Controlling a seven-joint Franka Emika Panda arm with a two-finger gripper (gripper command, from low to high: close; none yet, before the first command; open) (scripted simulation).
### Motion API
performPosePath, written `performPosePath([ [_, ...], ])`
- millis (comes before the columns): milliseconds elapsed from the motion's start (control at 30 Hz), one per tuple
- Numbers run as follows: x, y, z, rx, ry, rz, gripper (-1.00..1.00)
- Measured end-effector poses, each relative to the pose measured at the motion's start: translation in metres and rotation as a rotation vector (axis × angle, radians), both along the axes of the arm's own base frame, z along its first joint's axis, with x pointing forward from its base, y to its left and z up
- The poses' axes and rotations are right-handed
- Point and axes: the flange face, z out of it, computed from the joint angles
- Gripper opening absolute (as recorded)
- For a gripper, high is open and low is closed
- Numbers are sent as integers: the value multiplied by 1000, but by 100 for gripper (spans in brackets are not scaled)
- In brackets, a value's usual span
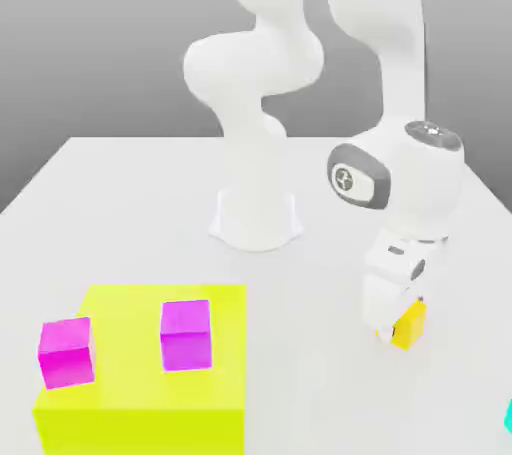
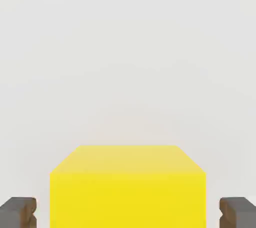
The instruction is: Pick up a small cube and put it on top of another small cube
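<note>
Right of the lime platform point(image 1: 140, 383) in the exterior view, the released end effector point(image 2: 128, 213) straddles a yellow cube point(image 2: 128, 192). Gaps visible both sides.

Three small cubes can be counted for certain. Two are magenta-purple: one magenta cube point(image 1: 67, 353) at the block's edge on the exterior view's left, the other purple cube point(image 1: 187, 335) nearer the block's opposite edge. One is a yellow-orange cube point(image 1: 411, 325), well in from the tabletop's far edge. There is one cyan piece point(image 1: 509, 416), cut off at the exterior view's right; its full shape cannot be told. There is one large yellow-green block point(image 1: 130, 368), one tabletop point(image 1: 310, 373) and one robot arm point(image 1: 252, 143) with one claw point(image 2: 128, 213).
</note>
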Motion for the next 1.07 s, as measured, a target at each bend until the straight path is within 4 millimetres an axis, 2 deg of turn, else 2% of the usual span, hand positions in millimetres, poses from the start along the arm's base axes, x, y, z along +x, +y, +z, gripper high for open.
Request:
performPosePath([
  [133, 0, 0, 0, -1, 0, 0, -100],
  [367, 1, -1, 58, -2, -1, -1, -100],
  [433, 23, -11, 77, -5, -5, -4, -100],
  [500, 68, -60, 100, -8, -8, -106, -100],
  [600, 111, -118, 137, -9, -9, -167, -100],
  [700, 139, -188, 175, -7, -7, -234, -100],
  [800, 148, -262, 207, 0, -1, -305, -100],
  [867, 149, -286, 198, 4, 1, -327, -100],
  [933, 149, -292, 173, 4, 1, -333, -100],
  [967, 148, -293, 164, 3, 1, -335, 100],
  [1067, 148, -293, 164, 3, 1, -335, 100],
])
